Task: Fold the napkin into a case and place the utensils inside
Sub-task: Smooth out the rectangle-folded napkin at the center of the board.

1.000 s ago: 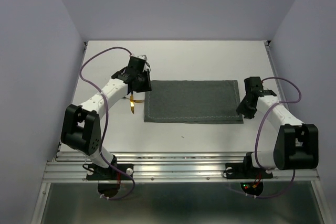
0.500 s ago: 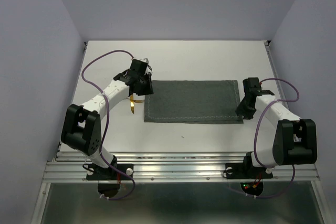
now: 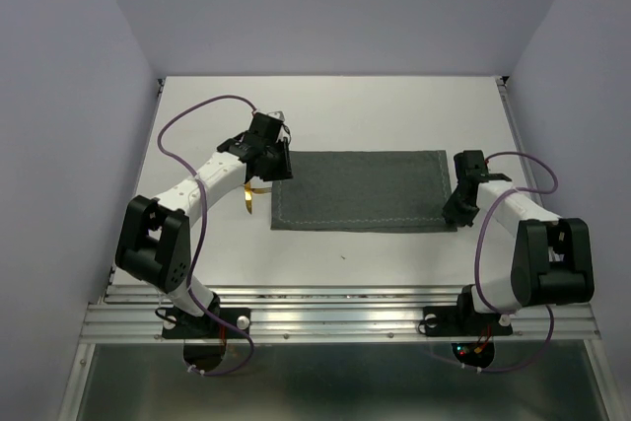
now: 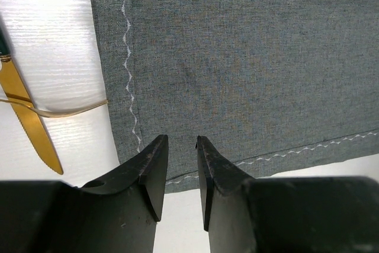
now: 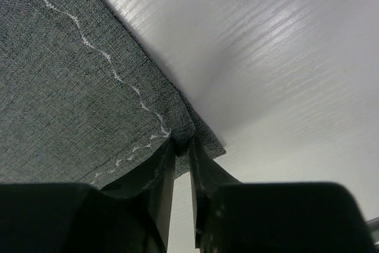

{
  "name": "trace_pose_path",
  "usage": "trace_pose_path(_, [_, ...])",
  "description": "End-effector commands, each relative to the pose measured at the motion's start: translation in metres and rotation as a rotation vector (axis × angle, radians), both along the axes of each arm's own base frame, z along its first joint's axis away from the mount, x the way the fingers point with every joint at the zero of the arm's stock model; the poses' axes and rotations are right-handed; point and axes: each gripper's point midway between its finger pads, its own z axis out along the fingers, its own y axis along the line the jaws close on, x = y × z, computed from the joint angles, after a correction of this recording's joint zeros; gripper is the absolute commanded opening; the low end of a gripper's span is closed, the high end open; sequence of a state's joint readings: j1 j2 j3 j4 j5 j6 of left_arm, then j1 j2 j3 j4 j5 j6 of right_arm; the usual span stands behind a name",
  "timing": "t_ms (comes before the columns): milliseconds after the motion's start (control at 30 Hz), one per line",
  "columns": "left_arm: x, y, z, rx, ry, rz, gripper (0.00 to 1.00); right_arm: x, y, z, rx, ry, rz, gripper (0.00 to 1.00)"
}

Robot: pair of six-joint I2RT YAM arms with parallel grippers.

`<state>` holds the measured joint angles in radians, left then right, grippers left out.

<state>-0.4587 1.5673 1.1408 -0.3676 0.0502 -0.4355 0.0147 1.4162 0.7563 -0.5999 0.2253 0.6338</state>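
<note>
The napkin (image 3: 363, 190) lies flat on the bench (image 3: 394, 115) as a wide, dark grey-green rectangle. Its long side runs left to right, and a pale zigzag stitch line follows the hem. The near right corner is puckered up a little, pinched in the right claw (image 5: 182, 140). The utensils (image 3: 249, 196) lie just off its left edge. One is a gold knife (image 4: 29, 119) with a serrated blade, tip toward the near side. A thin gold piece (image 4: 71, 111) crosses the knife and reaches the cloth's edge.

utensils (image 3: 249, 200) partly hidden (overhead), knife (image 4: 28, 124) handle cropped
</note>
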Motion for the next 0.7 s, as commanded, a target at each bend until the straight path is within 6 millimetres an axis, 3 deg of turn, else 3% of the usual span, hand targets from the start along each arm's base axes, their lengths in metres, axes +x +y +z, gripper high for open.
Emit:
trace_pose_path(0, [0.003,-0.003,0.021,-0.019,-0.05,0.005,0.38,0.012,-0.001,0.006,-0.004,-0.056,-0.012,0.17])
trace_pose_path(67, [0.003,-0.003,0.02,-0.017,-0.049,0.002,0.38,0.011,-0.001,0.008,-0.005,-0.064,-0.014,0.13])
trace_pose_path(367, [0.004,-0.006,0.017,-0.013,-0.046,-0.006,0.38,0.017,0.003,0.028,0.016,-0.127,0.0,0.13])
trace_pose_path(467, [0.003,-0.007,0.017,-0.017,-0.044,-0.009,0.38,0.017,0.004,0.034,0.022,-0.133,0.001,0.05])
trace_pose_path(667, [0.002,-0.007,0.013,-0.009,-0.04,-0.014,0.38,0.018,0.004,0.076,0.025,-0.215,0.006,0.02])
